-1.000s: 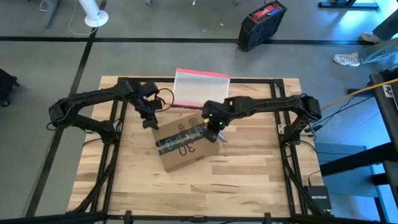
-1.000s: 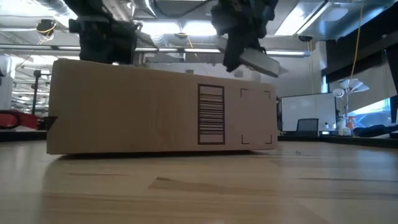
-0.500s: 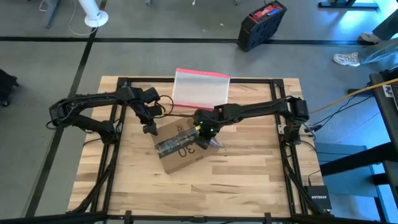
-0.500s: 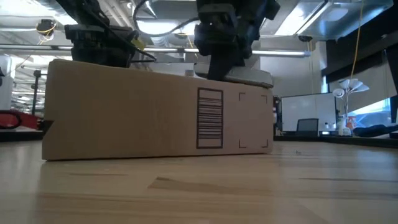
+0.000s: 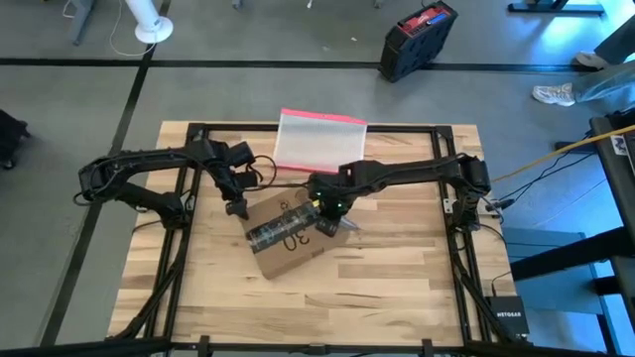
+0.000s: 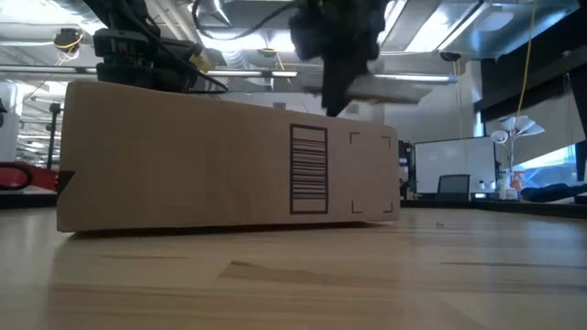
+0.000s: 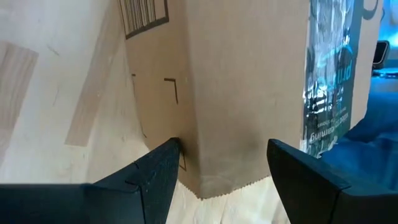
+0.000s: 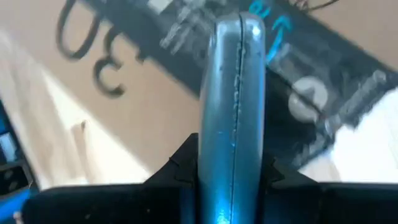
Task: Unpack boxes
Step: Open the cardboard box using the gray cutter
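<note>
Corrugated brown cardboard box (image 5: 288, 236) with glossy black tape (image 5: 283, 226): my left gripper (image 5: 236, 207) straddles its corner, fingers spread, while my right gripper (image 5: 335, 224) pinches a flat grey blade-like tool (image 8: 231, 93).

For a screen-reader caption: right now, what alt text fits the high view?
A cardboard box with a black tape strip lies on the wooden table. The right claw, gripping a grey tool, is over the tape, and the open left claw is at the box's corner.
</note>
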`<control>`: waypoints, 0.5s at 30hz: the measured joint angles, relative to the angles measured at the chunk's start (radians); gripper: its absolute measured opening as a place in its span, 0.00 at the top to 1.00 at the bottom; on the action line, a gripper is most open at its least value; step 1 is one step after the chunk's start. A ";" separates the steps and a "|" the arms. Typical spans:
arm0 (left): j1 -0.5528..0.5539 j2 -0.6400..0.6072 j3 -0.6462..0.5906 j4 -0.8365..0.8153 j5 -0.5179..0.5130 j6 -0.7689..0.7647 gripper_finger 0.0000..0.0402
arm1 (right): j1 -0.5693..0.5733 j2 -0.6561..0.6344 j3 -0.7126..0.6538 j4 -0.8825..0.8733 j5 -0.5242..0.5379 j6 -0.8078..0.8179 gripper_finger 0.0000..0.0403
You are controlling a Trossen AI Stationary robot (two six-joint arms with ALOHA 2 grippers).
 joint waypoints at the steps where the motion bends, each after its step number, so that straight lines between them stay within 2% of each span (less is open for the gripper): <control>1: 0.001 0.000 0.000 -0.002 0.000 0.001 0.41 | 0.009 0.000 0.014 -0.024 -0.010 -0.008 0.84; 5: 0.002 0.000 0.000 -0.004 0.000 0.014 0.41 | 0.056 -0.001 0.044 -0.104 -0.034 -0.010 0.84; 8: 0.002 0.000 0.000 -0.010 0.001 0.027 0.41 | 0.095 -0.001 0.046 -0.100 -0.074 0.017 0.84; 15: 0.002 0.000 0.000 -0.006 0.078 0.049 0.41 | 0.161 -0.003 -0.029 -0.041 -0.078 0.116 0.84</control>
